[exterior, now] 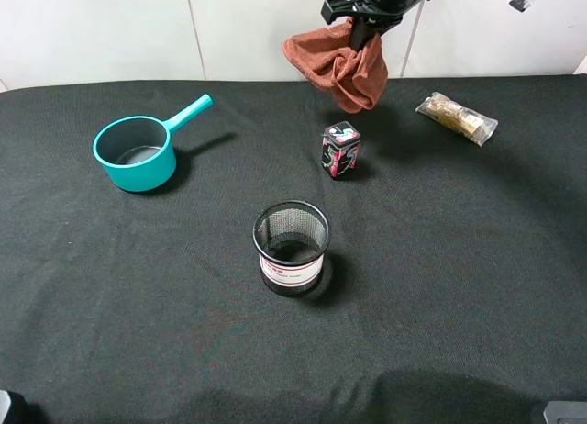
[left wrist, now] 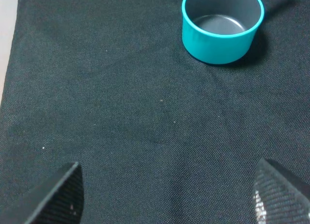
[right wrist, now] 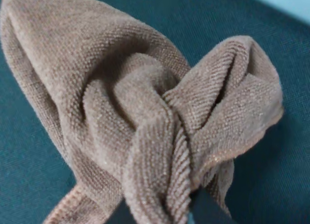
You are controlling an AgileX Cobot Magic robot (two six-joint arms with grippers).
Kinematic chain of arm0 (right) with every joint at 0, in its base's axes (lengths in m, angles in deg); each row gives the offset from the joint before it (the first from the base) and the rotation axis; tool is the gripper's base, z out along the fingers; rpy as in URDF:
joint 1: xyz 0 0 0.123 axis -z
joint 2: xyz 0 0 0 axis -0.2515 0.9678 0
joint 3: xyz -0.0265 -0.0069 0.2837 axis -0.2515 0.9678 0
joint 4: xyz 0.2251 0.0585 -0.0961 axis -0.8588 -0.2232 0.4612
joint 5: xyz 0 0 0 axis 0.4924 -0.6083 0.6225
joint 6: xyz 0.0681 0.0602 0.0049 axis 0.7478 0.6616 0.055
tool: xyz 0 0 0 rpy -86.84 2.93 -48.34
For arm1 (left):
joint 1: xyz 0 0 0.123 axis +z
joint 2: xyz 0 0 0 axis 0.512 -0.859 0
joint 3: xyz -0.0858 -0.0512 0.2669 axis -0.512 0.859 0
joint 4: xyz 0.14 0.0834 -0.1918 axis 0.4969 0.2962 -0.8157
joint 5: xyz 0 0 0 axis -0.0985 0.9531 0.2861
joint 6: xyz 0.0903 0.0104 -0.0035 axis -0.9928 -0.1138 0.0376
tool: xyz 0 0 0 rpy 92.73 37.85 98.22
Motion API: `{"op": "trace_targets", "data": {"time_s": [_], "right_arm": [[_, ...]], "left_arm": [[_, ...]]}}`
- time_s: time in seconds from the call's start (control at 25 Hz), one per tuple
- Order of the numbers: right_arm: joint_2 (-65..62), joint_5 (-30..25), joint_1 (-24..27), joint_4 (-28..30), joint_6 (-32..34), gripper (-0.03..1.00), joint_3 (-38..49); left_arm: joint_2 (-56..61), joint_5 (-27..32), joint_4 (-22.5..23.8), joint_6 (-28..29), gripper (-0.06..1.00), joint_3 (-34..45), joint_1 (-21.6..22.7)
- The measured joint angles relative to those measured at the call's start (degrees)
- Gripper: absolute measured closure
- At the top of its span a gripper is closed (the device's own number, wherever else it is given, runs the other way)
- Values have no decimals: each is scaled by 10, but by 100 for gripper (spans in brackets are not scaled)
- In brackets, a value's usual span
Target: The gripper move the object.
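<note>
The rag [exterior: 337,64] is held up by the right fingers [exterior: 365,31], which are clenched on its upper fold, and it seems to hang clear of the worktop [exterior: 477,259], over the far part. For a good carry, the grip is best left tight. The loose lower end should be lifted high enough to pass over the small box [exterior: 340,150] just in front of it, and slow travel is advised so that little swinging is caused. The place of putting down cannot be told. The rag is seen as rust-red, soft and ribbed, bunched in thick folds. Further out a snack packet [exterior: 456,117], a mesh cup [exterior: 291,248] and a teal pan [exterior: 136,153] are found. The left fingers [left wrist: 58,197] are spread apart, grasping nothing.
</note>
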State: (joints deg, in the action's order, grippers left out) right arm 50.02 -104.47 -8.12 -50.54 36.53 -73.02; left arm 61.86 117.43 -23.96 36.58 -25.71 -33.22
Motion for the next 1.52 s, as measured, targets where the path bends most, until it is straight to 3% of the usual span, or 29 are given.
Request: {"op": "trace_targets", "data": {"time_s": [0.6, 1.12, 1.52], "right_arm": [[7, 8, 11, 54, -69, 95, 0], [7, 8, 11, 34, -200, 95, 0], [24, 9, 11, 30, -226, 95, 0]], "left_arm": [[0, 0, 0, 0, 24, 0, 0], [0, 0, 0, 0, 24, 0, 0], [0, 0, 0, 0, 24, 0, 0]]}}
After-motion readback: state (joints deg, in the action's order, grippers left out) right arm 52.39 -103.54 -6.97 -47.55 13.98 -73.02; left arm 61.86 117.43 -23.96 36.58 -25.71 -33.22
